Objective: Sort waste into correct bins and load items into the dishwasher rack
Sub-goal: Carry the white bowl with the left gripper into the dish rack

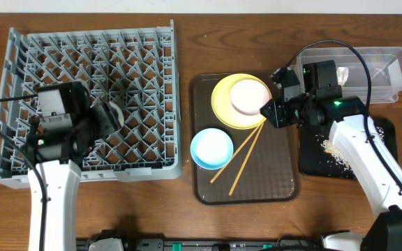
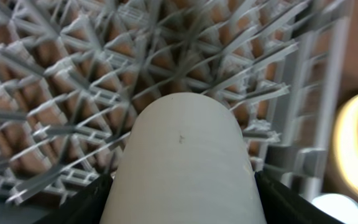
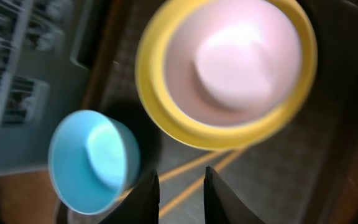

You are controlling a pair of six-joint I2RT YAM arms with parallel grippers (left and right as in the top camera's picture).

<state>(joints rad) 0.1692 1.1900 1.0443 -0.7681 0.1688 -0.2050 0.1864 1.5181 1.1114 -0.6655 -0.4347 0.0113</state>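
While the dishwasher rack (image 1: 138,70) lies under our left gripper (image 1: 114,115), which grips the small white cup (image 2: 182,162), we judge loading is in hand. Our right gripper (image 1: 271,111), narrowly parted and empty, hovers beside the yellow plate (image 1: 220,111) and white bowl (image 1: 248,96); next it needs a rim hold.

Grey rack, brown wood, a few bright dishes.
On the left, the dishwasher rack (image 1: 82,70) is pale grey, a diamond lattice with the brown table (image 1: 187,216) showing through. My left gripper (image 2: 185,199) is black on either side of the plain small white cup (image 2: 182,149). To the right, the dark brown serving tray (image 1: 281,174) carries the yellow plate (image 1: 220,104), the white bowl (image 1: 248,96) tinged pink, the light blue bowl (image 1: 211,148) and the pale wooden chopsticks (image 1: 246,155). Far right is the clear tub (image 1: 386,70); nearer, the black tray (image 1: 313,157) is flecked with white rice (image 1: 332,150).
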